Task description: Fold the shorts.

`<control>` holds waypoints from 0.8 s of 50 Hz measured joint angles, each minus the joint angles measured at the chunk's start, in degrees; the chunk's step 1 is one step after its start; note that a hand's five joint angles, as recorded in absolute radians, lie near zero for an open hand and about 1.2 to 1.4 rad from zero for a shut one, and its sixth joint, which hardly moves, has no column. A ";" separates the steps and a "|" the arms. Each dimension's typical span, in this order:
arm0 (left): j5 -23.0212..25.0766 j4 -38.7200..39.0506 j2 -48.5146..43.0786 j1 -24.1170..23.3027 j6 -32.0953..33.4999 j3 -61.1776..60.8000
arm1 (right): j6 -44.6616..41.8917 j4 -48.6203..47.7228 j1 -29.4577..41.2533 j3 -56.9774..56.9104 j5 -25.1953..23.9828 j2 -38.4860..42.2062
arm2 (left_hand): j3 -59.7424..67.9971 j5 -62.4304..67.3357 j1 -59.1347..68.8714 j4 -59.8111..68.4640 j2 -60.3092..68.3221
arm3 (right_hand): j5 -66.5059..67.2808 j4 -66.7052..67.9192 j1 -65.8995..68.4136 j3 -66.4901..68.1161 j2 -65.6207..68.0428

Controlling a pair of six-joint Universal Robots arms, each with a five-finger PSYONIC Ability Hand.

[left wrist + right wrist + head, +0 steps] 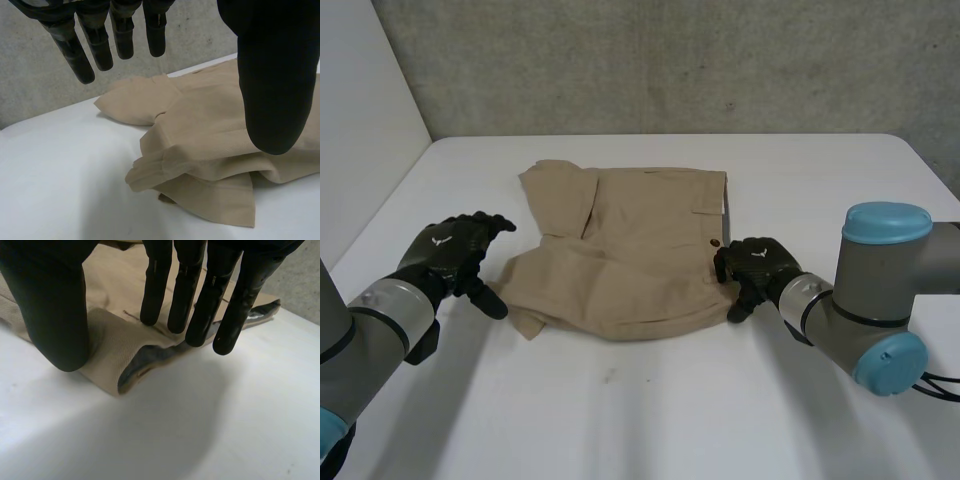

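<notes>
Flanking shorts point(620, 260), only L fingers straight: my L hand point(450, 250) at 9 o'clock, R hand point(755, 262) at 3; soft, limp cloth, so I'd pinch edges.

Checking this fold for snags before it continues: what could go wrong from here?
1. The right hand, fingers half curled, lies over the waistband edge of the shorts, which curls up showing grey lining; a push may crease it.
2. The left hand is open near the leg hems; a grab may catch only the top layer.
</notes>
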 measured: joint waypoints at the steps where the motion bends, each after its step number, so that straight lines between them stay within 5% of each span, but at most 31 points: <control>1: -0.02 0.00 0.00 -0.03 0.00 -0.01 | 0.03 -0.02 0.00 -0.41 0.03 0.10 | 0.00 -0.01 0.00 0.00 0.00 | 1.90 2.28 2.09 2.23 2.66; 11: -0.10 -0.01 -0.01 -0.08 0.00 0.00 | 0.28 0.26 0.06 -4.76 0.28 1.07 | 0.00 -0.01 0.00 0.00 0.00 | 25.29 26.07 19.47 25.59 25.60; 25: 0.14 0.17 -1.25 0.43 0.32 0.15 | -3.67 7.07 -0.59 1.75 4.95 -10.88 | 1.12 2.46 0.35 1.59 1.86 | 25.64 26.19 19.47 25.59 25.59; 40: 0.14 1.40 -7.82 -0.41 0.70 1.13 | -6.01 1.81 -0.70 11.60 7.63 -17.77 | 12.99 13.96 12.97 13.34 13.12 | 26.09 26.22 19.47 25.59 25.59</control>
